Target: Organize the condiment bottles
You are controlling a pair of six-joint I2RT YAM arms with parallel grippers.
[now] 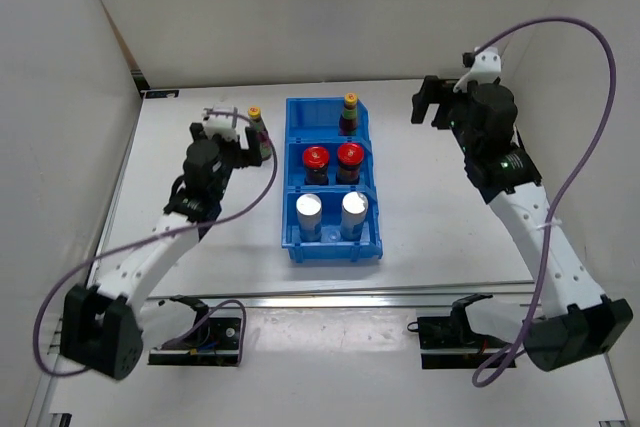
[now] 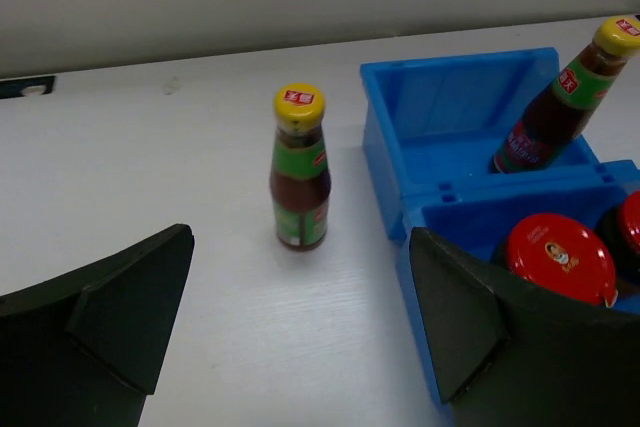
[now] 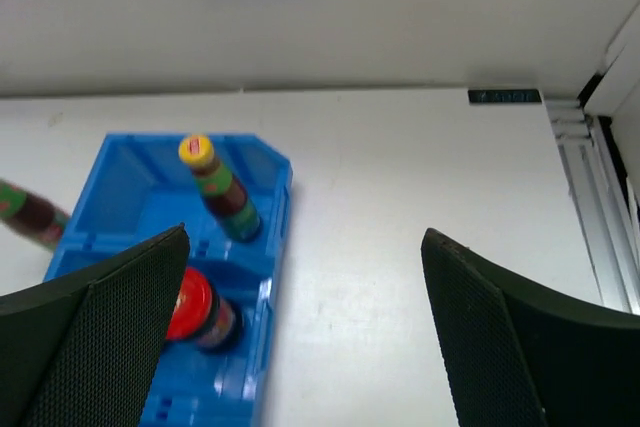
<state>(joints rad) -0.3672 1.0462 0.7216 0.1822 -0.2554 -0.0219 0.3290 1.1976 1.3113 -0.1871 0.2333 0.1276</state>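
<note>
Sorting is nearly done: jars (image 1: 317,159), cylinders (image 1: 308,209) and one slim bottle (image 1: 349,112) are housed by kind in the bin (image 1: 335,249). Its twin (image 2: 299,182), upright on the desk (image 2: 150,147), is framed by the spread left claw (image 1: 244,137) for pickup; the right claw (image 3: 305,237) is held spread and empty.

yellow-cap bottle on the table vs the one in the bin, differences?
Table bottle stands outside, left of the blue bin; bin bottle stands in its far compartment. Open left hand faces the table bottle; no hand is at the bin bottle. Both: yellow cap, dark body, red-green label.
</note>
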